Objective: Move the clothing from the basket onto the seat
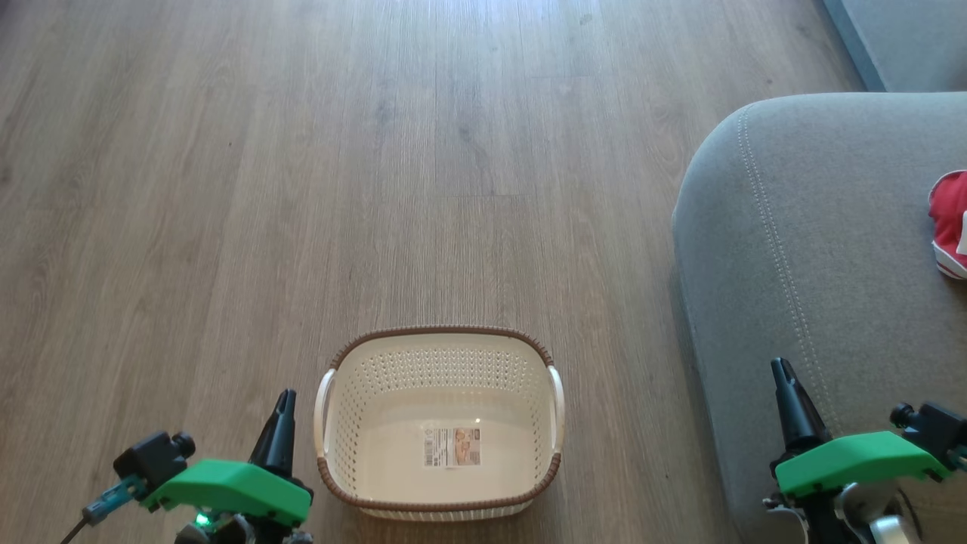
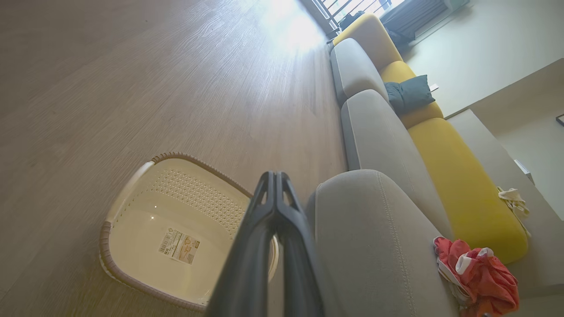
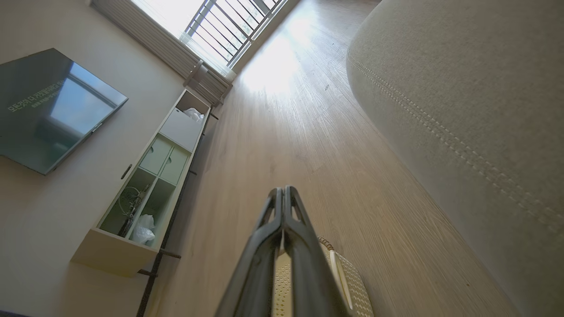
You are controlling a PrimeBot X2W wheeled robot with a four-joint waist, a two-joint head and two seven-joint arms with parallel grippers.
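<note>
Wood-plank floor [image 1: 227, 151], pale brown, sunlit at its far end; everything listed below stands on it or beside it.

Item 1, clothing [image 2: 478, 275]: red heap with white trim, lying on the seat towards its back, near the yellow backrest [image 2: 458, 185]. I cannot tell from the bunching whether it is one garment or two.

Item 2, seat [image 1: 793, 249]: grey cushion with a stitched seam round its rounded corner, bearing the heap.

Item 3, basket [image 1: 446, 330]: cream with a brown rim, on the floor just beside the seat's corner. It contains nothing but a label sticker [image 1: 452, 446].

Item 4, left gripper [image 1: 286, 397]: fingers pressed together, holding nothing, outside the rim just beside the basket's left handle [image 1: 323, 412].

Item 5, right gripper [image 1: 780, 368]: fingers likewise flat against each other, empty, over the seat's near edge.

Clothing relative to fingers: well apart from both pairs. It is nearer the right pair, lying beyond it and to its right across the cushion. The basket sits between the left pair and the seat.

Judgement: the transfer looks complete, so I take the step in hand to be parking. To do it well I would hold both arms low and clear and avoid brushing the handle or the cushion. I would also check the basket floor through the left wrist view before calling it done.
</note>
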